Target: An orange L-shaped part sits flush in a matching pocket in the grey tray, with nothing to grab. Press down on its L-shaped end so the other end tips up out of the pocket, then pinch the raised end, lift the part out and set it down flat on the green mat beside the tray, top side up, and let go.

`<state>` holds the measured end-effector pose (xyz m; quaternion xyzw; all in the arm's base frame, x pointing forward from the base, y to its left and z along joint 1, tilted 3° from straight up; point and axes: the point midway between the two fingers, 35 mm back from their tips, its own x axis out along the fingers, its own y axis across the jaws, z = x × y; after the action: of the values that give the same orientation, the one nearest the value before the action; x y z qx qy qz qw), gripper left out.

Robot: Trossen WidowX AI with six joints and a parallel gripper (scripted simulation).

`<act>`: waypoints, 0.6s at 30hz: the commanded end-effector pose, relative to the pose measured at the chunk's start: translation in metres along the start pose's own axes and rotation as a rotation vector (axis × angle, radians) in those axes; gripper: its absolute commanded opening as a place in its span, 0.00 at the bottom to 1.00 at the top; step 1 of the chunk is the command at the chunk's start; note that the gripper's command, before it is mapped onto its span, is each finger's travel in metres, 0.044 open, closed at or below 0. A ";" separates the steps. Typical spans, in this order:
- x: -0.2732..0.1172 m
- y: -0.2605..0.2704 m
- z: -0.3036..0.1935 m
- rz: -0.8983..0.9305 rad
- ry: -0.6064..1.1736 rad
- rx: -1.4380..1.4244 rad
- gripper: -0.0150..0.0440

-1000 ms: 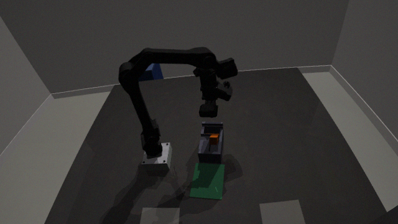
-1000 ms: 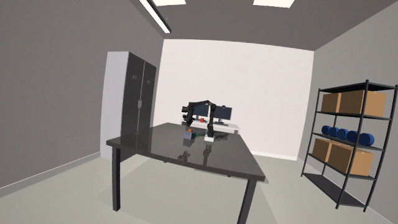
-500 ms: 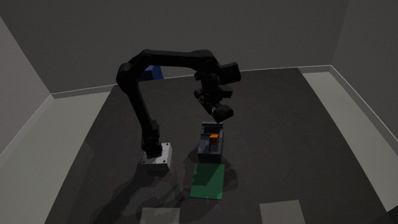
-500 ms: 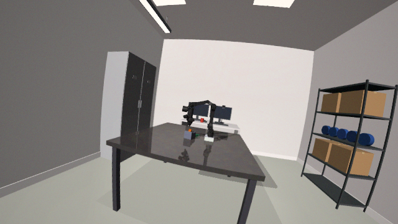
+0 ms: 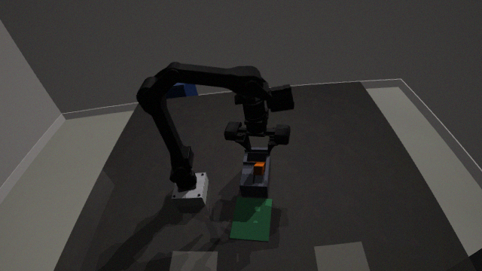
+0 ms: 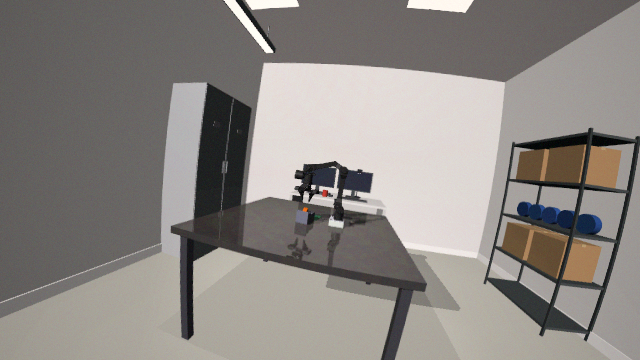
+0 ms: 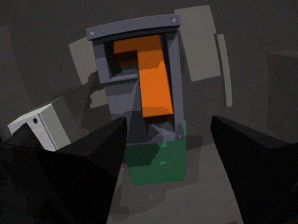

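I have the arm's base [image 5: 190, 190] on my left in the top view, with the arm arching over to the right and the gripper [image 5: 257, 147] hanging above the far end of the grey tray [image 5: 254, 188]. Its fingers are spread apart and grasp nothing; there is clear air between them and the tray.

The orange part [image 7: 149, 76] is in the tray's pocket. From the wrist view I read the crossbar of the L at the far end and the long straight leg running toward me. In the top view one orange end [image 5: 259, 168] seems to stand up out of the pocket, so I judge the pressing step done and the pinch is what is in hand.

Next I need to come down with the jaws straddling that raised end, close on it, then lift and carry it near, to the green mat [image 5: 251, 220] lying just beyond the tray's near end.
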<state>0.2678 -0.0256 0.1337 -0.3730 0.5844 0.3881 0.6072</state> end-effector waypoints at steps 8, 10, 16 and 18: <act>0.009 0.004 -0.008 0.015 0.008 -0.106 0.73; 0.017 0.004 -0.008 0.015 0.008 -0.106 0.73; 0.034 0.004 -0.008 0.015 0.008 -0.106 0.73; 0.034 0.004 -0.008 0.015 0.008 -0.106 0.73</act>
<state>0.2625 -0.0298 0.1040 -0.4012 0.5671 0.4189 0.5848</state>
